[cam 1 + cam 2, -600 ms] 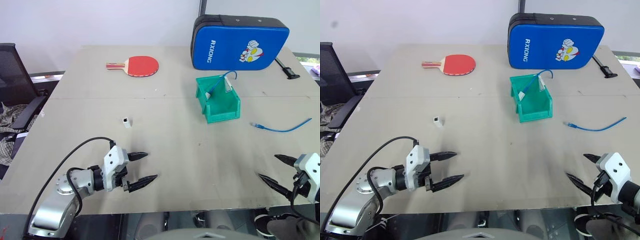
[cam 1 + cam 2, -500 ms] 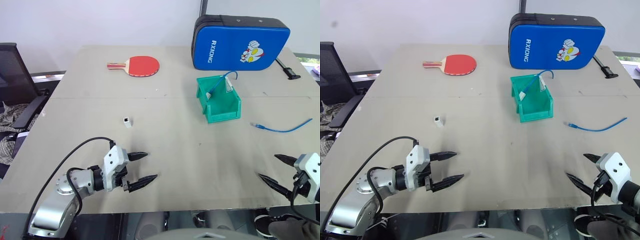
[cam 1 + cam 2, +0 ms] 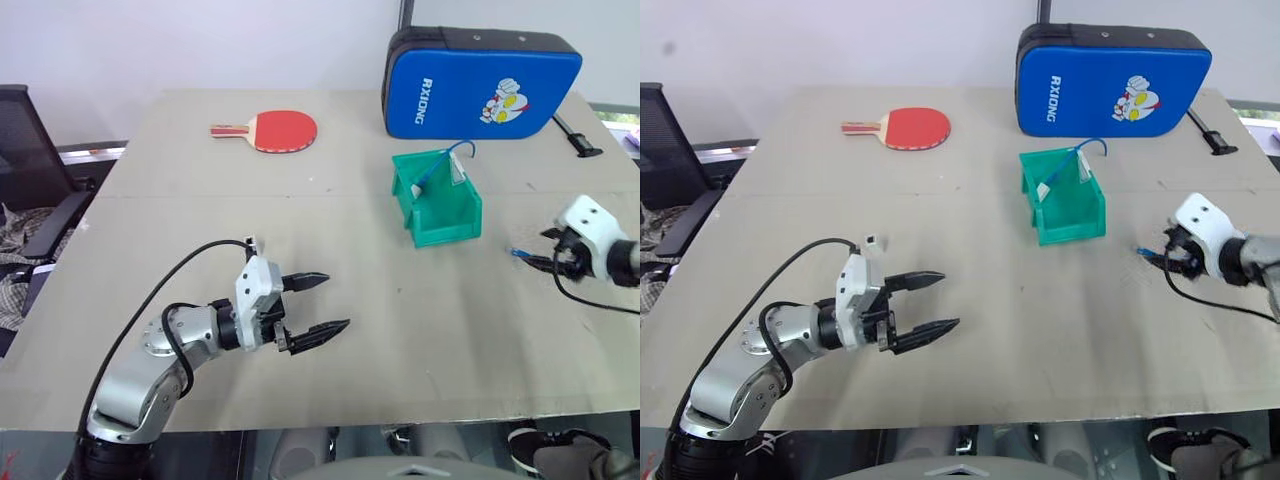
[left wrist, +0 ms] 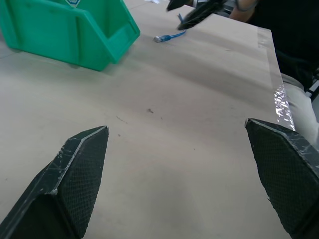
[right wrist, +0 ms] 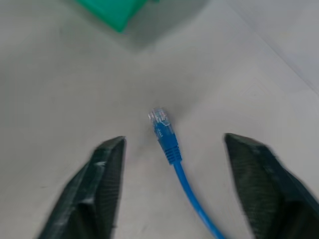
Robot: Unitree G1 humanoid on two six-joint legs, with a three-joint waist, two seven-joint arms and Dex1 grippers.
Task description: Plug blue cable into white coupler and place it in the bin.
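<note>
While right gripper point(image 5: 169, 164) hovers with jaws wide astride plug end of blue cable point(image 5: 167, 137) on counter point(image 3: 400, 320) at right of frame, pickup step in hand. White coupler point(image 3: 871, 240) sits left of centre, behind wide-open left gripper point(image 3: 318, 304). Bin point(image 3: 437, 200) upper centre. Next: lower, close on plug.
</note>
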